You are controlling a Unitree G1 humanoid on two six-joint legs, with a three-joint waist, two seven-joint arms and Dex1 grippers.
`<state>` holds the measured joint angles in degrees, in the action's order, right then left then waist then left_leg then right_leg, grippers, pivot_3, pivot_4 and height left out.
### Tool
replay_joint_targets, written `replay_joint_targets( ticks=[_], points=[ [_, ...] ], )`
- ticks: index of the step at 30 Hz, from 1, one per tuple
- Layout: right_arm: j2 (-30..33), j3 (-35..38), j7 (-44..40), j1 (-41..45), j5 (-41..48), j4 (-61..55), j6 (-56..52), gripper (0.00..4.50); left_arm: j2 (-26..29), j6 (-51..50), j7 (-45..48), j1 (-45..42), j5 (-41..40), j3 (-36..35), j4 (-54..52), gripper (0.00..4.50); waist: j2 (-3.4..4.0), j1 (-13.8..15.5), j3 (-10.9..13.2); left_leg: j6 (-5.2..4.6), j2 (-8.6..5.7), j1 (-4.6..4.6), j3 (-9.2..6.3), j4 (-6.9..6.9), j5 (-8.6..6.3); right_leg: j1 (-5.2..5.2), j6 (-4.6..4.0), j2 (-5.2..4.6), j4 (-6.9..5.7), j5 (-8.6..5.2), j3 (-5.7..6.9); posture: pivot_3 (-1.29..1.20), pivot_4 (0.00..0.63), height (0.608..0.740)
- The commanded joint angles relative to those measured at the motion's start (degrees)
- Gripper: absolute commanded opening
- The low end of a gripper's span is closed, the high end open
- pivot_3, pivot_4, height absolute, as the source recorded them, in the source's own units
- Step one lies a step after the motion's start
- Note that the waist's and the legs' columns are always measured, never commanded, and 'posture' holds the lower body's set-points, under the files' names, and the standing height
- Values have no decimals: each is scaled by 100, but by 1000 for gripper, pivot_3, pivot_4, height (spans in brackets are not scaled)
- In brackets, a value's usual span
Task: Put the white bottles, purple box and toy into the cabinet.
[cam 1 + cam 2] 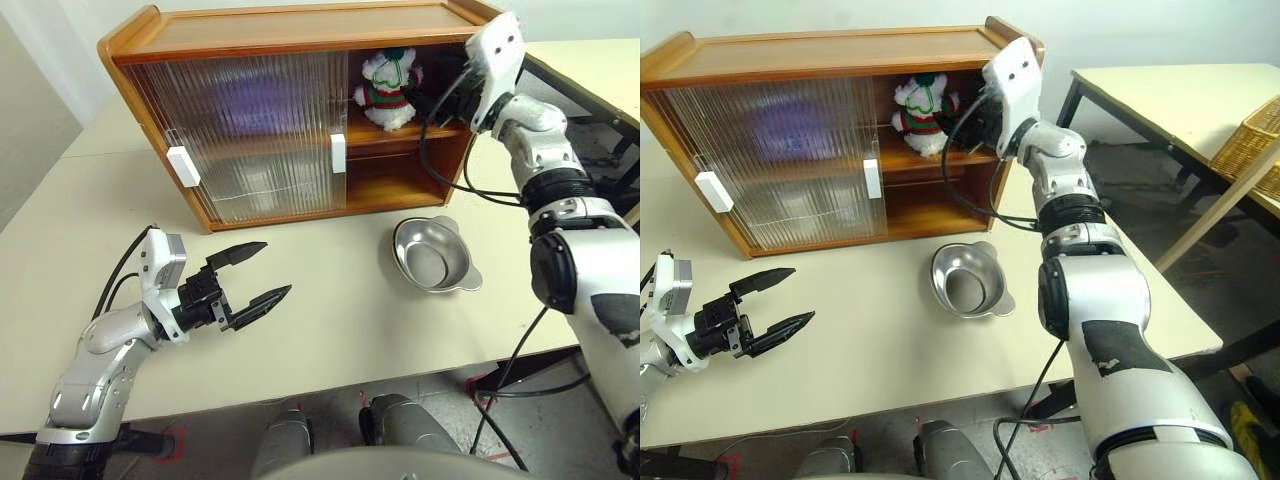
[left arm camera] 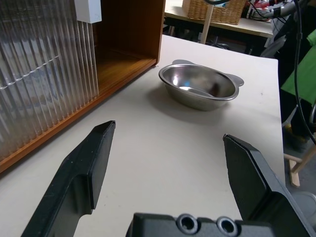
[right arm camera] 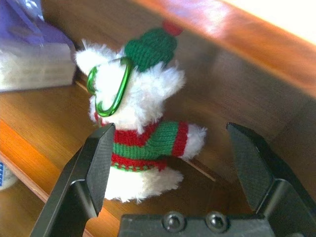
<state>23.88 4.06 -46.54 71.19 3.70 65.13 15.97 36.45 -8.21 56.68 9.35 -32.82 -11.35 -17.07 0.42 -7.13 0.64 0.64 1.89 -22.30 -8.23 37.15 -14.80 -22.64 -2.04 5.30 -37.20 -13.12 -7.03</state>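
Right tool (image 3: 168, 148) wide open at the cabinet's (image 1: 290, 40) upper shelf, black fingers either side of the toy (image 1: 388, 88) without gripping it. Toy seated upright on that shelf, at the open end of the cabinet, a green clip at its head. Purple box (image 3: 29, 44) farther along the same shelf, behind the ribbed sliding doors (image 1: 250, 130). Steel bowl (image 1: 433, 255) on the counter (image 1: 330, 330) in front of the cabinet. Right arm stretched forward and raised. Left tool (image 1: 255, 275) open, empty, held level over the counter, well apart from the cabinet.
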Motion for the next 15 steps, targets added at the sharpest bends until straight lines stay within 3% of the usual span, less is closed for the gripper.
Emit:
replay_joint_targets(
  ticks=[1, 10, 13, 15],
  points=[
    [186, 203, -992, -150, 483, -435, -663, 4452, 26, -33, 5, 48, 39, 13, -46, 4500, -1, 1, 0, 0, 0, 0, 3, 0, 0, 0, 0, 0, 0, -1, 0, -142, 24, 740],
    [1403, 199, -2997, -1232, 1350, -2368, -3057, 4452, 61, -33, 37, 139, 6, -34, -59, 4500, -3, 40, 2, 8, -10, 13, 18, 8, 5, 20, 8, -1, 1, -20, -10, -152, 33, 740],
    [1888, 193, -3270, -1843, 1639, -3086, -4205, 4452, 69, -32, 54, 131, -6, -32, -39, 4500, -7, 42, 5, 10, -24, 42, 34, 7, 6, 50, -12, 5, 0, -55, -9, -158, 34, 740],
    [2113, 237, -3239, -2251, 1781, -3353, -4753, 4452, 70, -31, 67, 115, -6, -15, -20, 4500, -9, 42, 7, 13, -43, 59, 55, 9, 8, 79, 23, 7, 0, -88, -9, -158, 34, 740]
  ],
)
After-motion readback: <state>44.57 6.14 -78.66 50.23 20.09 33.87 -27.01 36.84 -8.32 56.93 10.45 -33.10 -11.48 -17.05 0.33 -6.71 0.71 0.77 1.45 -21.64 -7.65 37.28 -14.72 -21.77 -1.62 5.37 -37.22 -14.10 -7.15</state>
